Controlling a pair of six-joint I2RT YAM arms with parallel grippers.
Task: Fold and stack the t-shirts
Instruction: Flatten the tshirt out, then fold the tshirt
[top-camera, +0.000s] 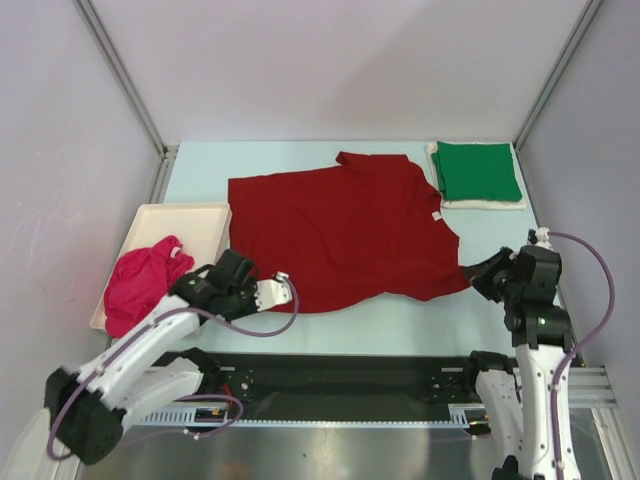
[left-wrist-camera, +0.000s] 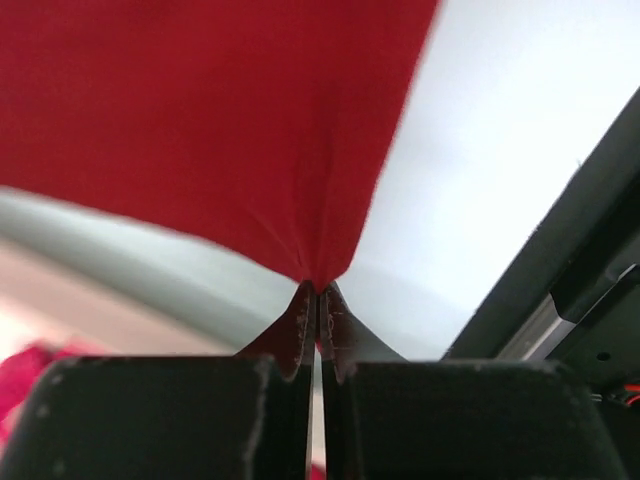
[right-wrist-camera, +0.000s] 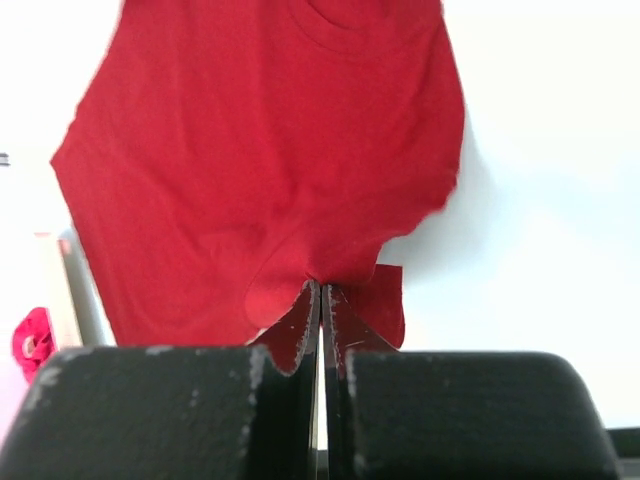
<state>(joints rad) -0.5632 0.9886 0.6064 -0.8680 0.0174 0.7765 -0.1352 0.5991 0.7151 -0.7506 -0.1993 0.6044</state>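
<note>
The dark red t-shirt (top-camera: 340, 235) lies spread across the middle of the table. My left gripper (top-camera: 278, 291) is shut on its near left edge (left-wrist-camera: 318, 285). My right gripper (top-camera: 478, 272) is shut on its near right corner (right-wrist-camera: 322, 283), and the cloth fans out from the fingertips in both wrist views. The bright pink t-shirt (top-camera: 140, 280) lies crumpled in the tray on the left and shows small in the right wrist view (right-wrist-camera: 33, 340). The green t-shirt (top-camera: 477, 172) lies folded at the back right on a cream cloth.
The shallow cream tray (top-camera: 190, 215) stands at the left of the pale table. A black rail with cables (top-camera: 350, 385) runs along the near edge between the arm bases. Walls close in the left, back and right.
</note>
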